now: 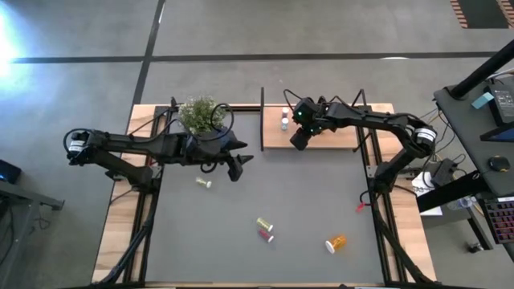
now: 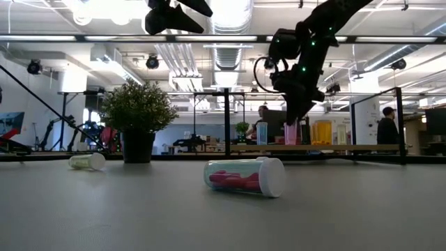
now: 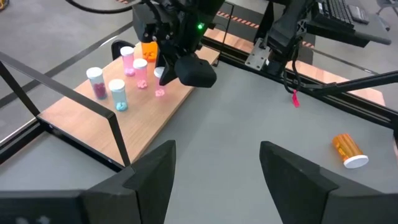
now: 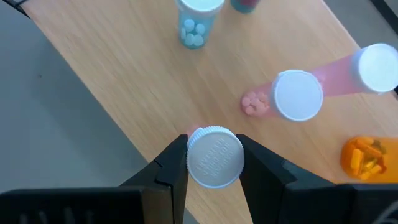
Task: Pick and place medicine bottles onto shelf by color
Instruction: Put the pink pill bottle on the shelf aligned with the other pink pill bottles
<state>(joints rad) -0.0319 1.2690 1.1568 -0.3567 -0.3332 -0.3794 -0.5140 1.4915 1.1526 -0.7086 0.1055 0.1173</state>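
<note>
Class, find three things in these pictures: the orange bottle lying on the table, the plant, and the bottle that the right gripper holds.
orange bottle point(image 3: 346, 149): left wrist view, on its orange body.
plant point(image 2: 136, 108): low view, on its leaves.
held bottle point(image 4: 214, 157): right wrist view, on its white cap, between the right gripper's fingers.

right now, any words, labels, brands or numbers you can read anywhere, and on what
None can be read.
White cap of the bottle held in the right gripper over the shelf: raised lettering across the top, too blurred to read.
Bottles standing on the shelf, such as the orange bottle: no label visible.
Left gripper: no markings.
</note>
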